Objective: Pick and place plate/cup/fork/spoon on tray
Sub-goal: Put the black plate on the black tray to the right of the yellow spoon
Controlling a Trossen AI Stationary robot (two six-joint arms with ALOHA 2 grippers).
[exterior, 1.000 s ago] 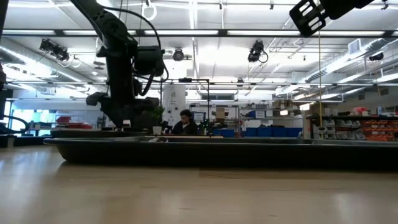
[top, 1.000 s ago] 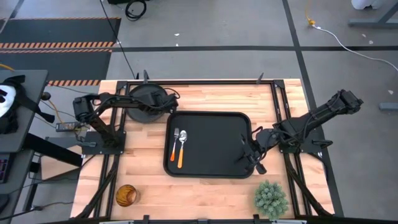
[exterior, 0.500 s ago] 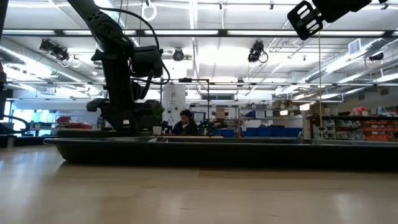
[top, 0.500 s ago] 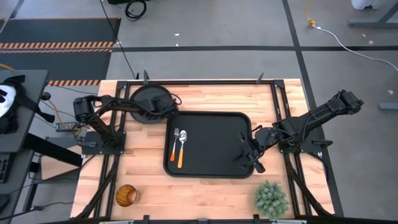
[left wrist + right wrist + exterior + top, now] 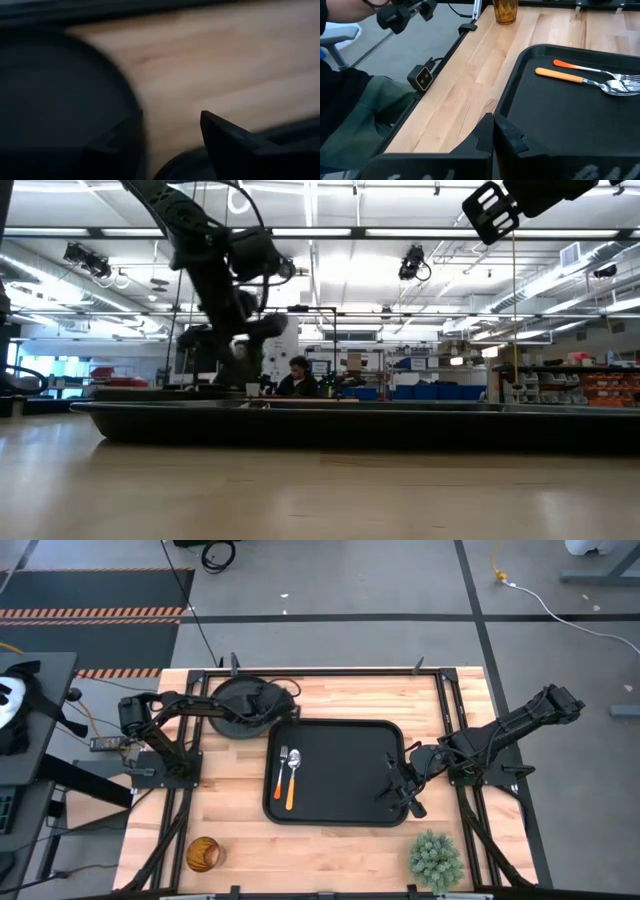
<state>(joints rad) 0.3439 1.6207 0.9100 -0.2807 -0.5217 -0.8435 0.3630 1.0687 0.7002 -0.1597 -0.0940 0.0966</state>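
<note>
The round black plate [image 5: 240, 705] lies flat on the wood at the table's far left, beside the black tray [image 5: 350, 755]. My left gripper [image 5: 284, 700] is open at the plate's right rim [image 5: 134, 115]. One finger [image 5: 107, 142] is over the plate and the other [image 5: 220, 135] is over bare wood. The fork [image 5: 281, 772] and spoon [image 5: 293, 778] lie side by side on the tray's left part. The amber cup [image 5: 203, 854] stands at the near left. My right gripper [image 5: 407, 800] is shut above the tray's near right corner, holding nothing.
A green spiky plant [image 5: 435, 858] stands at the near right. Dark frame rails [image 5: 440, 710] run along the table's sides. A person's dark clothing [image 5: 355, 100] shows just past the table's near edge. Bare wood lies between the cup and the plant.
My left gripper has travelled across the plate toward the table's right, to the plate's right rim, and has tipped up from steeply downward to a shallower slant. Its fingers have stayed apart.
</note>
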